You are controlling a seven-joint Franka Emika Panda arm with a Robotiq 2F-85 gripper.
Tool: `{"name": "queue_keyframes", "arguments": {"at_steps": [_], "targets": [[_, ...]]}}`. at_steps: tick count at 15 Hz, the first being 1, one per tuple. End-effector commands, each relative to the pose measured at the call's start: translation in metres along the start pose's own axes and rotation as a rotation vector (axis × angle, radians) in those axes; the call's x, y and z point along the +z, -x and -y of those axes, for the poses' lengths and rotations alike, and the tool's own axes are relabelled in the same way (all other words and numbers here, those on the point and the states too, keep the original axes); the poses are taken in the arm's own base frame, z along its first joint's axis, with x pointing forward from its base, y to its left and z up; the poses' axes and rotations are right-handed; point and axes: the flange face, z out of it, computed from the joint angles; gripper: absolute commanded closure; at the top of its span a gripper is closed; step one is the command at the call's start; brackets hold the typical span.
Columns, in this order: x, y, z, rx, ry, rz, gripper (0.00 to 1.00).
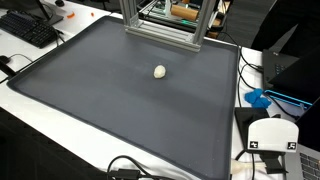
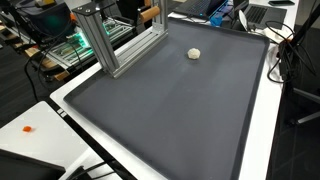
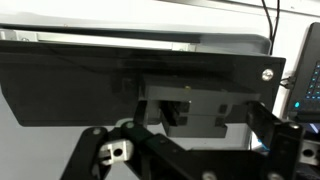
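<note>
Tool (image 3: pixel 185 135) stands closed in the wrist view, gripping a black plate's grey handle, as a white ball (image 1: pixel 160 71) rests on the bench's dark mat (image 1: pixel 100 110) near a metal frame (image 1: pixel 160 25)

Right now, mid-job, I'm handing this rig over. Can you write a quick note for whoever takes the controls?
Gripper: fingers closed on the grey handle of a black plate; it shows only in the wrist view.
Things: a small pale lump lies alone on the dark mat, a little in front of the aluminium frame.
Done: black plate gripped by its handle, lump untouched.
Left: all handling of the lump; the wrist view does not show it.
</note>
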Motion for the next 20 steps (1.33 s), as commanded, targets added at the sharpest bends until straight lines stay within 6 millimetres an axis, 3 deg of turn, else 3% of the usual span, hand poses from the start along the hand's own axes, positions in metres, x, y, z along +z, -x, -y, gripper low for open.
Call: {"name": "queue_keyframes", "arguments": {"at_steps": [1,20], "targets": [[0.0081,0.0015,-0.0029,0.043,-0.029,-0.005,0.0],[0.004,0.0027,0.0015,0.119,-0.017,-0.016,0.0]]}}
